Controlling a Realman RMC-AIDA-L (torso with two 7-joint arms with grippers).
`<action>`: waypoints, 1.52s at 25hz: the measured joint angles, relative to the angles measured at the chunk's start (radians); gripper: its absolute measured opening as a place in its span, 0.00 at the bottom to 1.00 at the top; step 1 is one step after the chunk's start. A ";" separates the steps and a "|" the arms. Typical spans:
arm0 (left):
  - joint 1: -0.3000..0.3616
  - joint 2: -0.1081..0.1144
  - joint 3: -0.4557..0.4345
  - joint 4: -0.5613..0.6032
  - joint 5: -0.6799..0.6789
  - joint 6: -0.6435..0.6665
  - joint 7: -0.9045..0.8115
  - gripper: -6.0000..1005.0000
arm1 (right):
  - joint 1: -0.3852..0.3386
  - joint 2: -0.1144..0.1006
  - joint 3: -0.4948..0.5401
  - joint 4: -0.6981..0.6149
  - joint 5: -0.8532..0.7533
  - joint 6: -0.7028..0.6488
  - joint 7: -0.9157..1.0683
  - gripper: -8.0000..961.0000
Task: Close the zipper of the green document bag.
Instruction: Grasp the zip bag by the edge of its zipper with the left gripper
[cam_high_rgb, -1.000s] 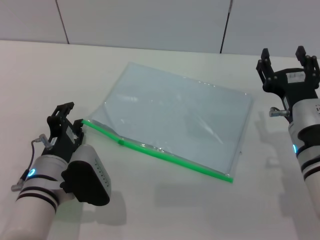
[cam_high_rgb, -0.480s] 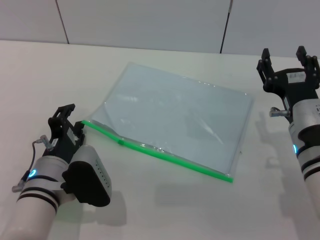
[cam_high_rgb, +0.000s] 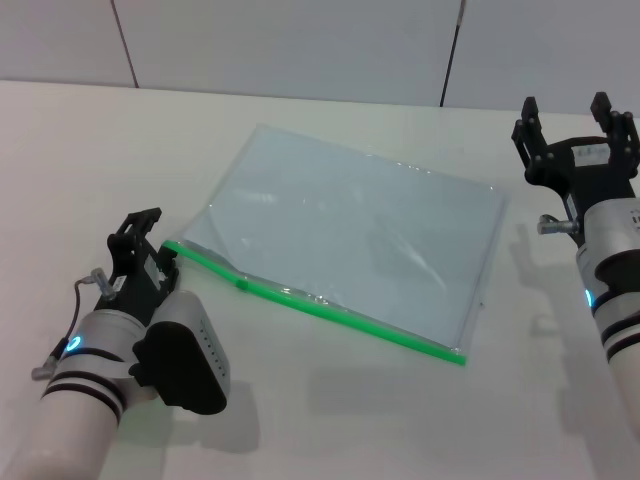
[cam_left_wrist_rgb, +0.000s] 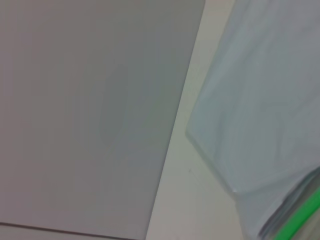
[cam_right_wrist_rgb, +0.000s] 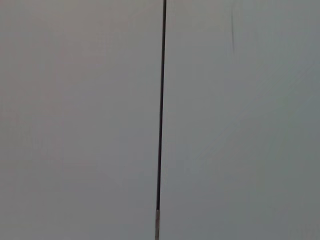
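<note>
Zipper (cam_high_rgb: 320, 307) orientation: the green strip ran along the near long edge of the green document bag (cam_high_rgb: 350, 235), its long axis slanting from the corner beside the left gripper (cam_high_rgb: 148, 243) toward the near corner on the right-arm side. The bag lay flat on the white table (cam_high_rgb: 330, 410). A small green slider tab (cam_high_rgb: 241, 284) sat on the strip a short way along from the left gripper.

The left gripper rested low at the bag's left corner, with the zipper end just beside its fingers; whether they touched the strip could not be determined, and the fingers were partly open. The left wrist view showed what the head view did not: the bag's layers at the green edge (cam_left_wrist_rgb: 300, 220) appeared slightly parted.

The right gripper (cam_high_rgb: 574, 110) hung beyond the bag's far right corner, well apart from it, fingers spread. Its wrist view showed only the wall (cam_right_wrist_rgb: 80, 120).
</note>
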 joint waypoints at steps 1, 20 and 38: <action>0.000 0.000 0.000 0.000 0.002 0.001 0.002 0.53 | 0.000 0.000 0.000 0.000 0.000 0.000 0.000 0.79; -0.017 0.000 0.000 0.001 0.006 0.031 0.014 0.53 | -0.001 0.000 -0.008 -0.004 0.000 0.022 -0.008 0.79; -0.033 0.000 0.000 0.001 -0.003 0.057 0.023 0.53 | -0.002 0.000 -0.008 -0.008 0.000 0.023 -0.017 0.79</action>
